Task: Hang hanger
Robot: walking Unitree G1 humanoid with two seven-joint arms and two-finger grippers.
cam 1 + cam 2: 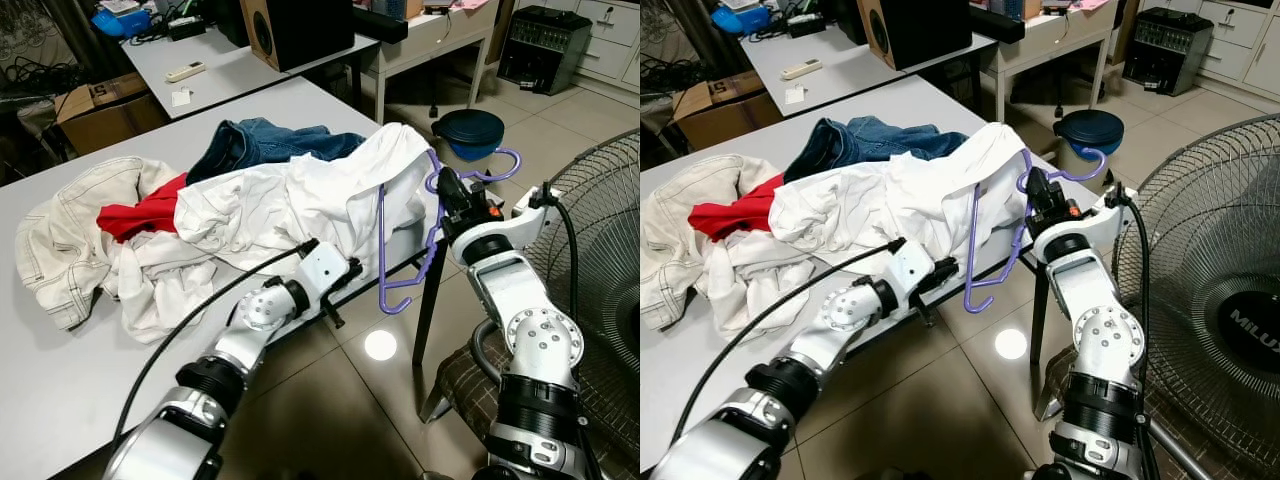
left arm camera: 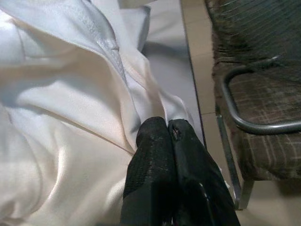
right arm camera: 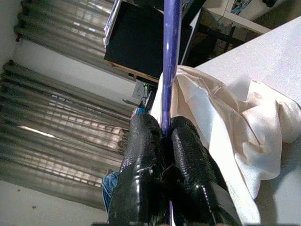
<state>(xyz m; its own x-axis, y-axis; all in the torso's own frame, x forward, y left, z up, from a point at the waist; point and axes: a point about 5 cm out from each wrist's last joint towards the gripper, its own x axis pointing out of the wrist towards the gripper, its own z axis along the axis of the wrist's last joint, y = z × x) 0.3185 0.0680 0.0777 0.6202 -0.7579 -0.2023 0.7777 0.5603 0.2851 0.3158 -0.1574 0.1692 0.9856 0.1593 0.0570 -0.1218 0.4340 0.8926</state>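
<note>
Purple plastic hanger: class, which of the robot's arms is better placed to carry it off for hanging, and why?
Right, probably. The right gripper is already shut on the purple plastic hanger near its hook, while the left gripper is empty beside the white shirt at the grey table's edge.

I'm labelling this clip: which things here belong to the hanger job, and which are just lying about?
Job: purple hanger, white shirt, right gripper, left gripper.
Lying about: jeans, red garment, fan, speaker, remote.

grey table [image 1: 60, 370], heaped clothes [image 1: 230, 215]
</note>
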